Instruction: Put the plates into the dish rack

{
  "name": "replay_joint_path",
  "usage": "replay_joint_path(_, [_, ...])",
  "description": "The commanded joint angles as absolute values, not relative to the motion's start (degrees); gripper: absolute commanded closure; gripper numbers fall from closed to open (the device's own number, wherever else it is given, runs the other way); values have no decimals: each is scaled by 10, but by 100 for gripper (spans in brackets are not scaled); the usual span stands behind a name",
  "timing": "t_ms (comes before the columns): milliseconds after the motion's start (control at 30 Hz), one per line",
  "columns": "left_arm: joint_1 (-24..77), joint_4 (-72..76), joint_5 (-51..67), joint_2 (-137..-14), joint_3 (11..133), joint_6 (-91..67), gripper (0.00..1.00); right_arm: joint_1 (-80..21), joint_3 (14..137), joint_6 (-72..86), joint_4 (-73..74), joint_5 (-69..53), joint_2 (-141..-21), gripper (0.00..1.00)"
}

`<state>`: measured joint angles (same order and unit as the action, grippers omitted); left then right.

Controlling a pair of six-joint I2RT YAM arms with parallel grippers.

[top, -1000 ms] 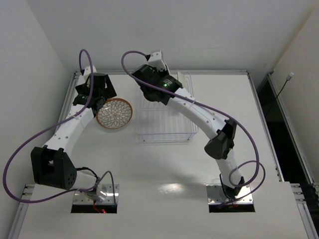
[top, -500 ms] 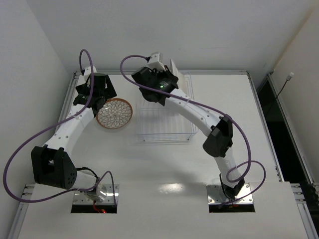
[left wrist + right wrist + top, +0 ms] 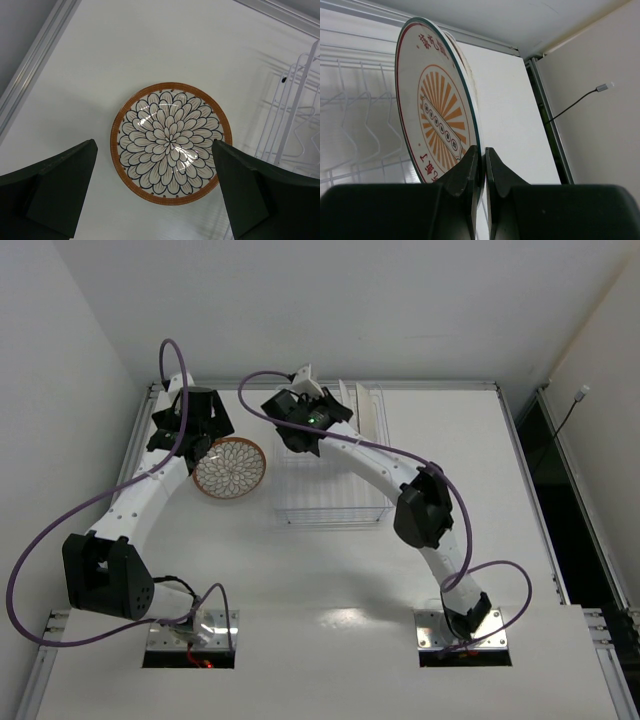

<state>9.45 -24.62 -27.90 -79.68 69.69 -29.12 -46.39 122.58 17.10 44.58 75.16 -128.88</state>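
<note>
Right wrist view only: your right gripper (image 3: 481,159) is clamped tight on the lower rim of the sunburst plate (image 3: 437,112), which stands on edge beside the dish rack (image 3: 350,95) wires. The top view shows only a pale sliver at the rack's 12 o'clock end.

Left wrist view: your left gripper (image 3: 153,146) is spread wide and empty above the brown-rimmed plate (image 3: 171,115), which lies flat on the table (image 3: 100,50). Rack wire is near its 3 o'clock; at 9 o'clock there is bare table out to the edge rail (image 3: 35,65).

Overhead looks down; wrist cameras sit close (all show dish rack (image 3: 330,495)).
</note>
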Motion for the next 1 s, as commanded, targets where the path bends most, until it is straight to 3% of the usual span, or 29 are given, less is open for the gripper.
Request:
replay_joint_path(0, [95,-235,-286,-795,715,-290,0,-454,1230,175,417,779,-1296,100])
replay_joint_path(367, [95,-235,-286,-795,715,-290,0,-424,1220,197,417,684,-1314,92])
replay_joint_path(500, [95,-235,-286,-801,715,-290,0,-418,1198,207,417,666,-1293,77])
replay_joint_path(533, [95,-235,-286,-801,715,-290,0,-418,1198,207,417,658,-1288,62])
replay_joint_path(600, [95,-235,-286,-801,715,-290,0,-418,1193,213,422,658,-1275,55])
replay_joint_path(633, [95,-235,-286,-801,715,-290,0,-418,1193,213,422,658,-1261,44])
replay_joint_path(733, [95,-235,-286,-801,715,-290,0,-429,1193,213,422,666,-1227,29])
replay_joint_path(867, [95,-235,-286,-801,715,-290,0,-445,1184,213,411,674,-1177,20])
replay_joint_path(967, [95,-235,-286,-801,715,-290,0,-461,1131,187,354,590,-1104,19])
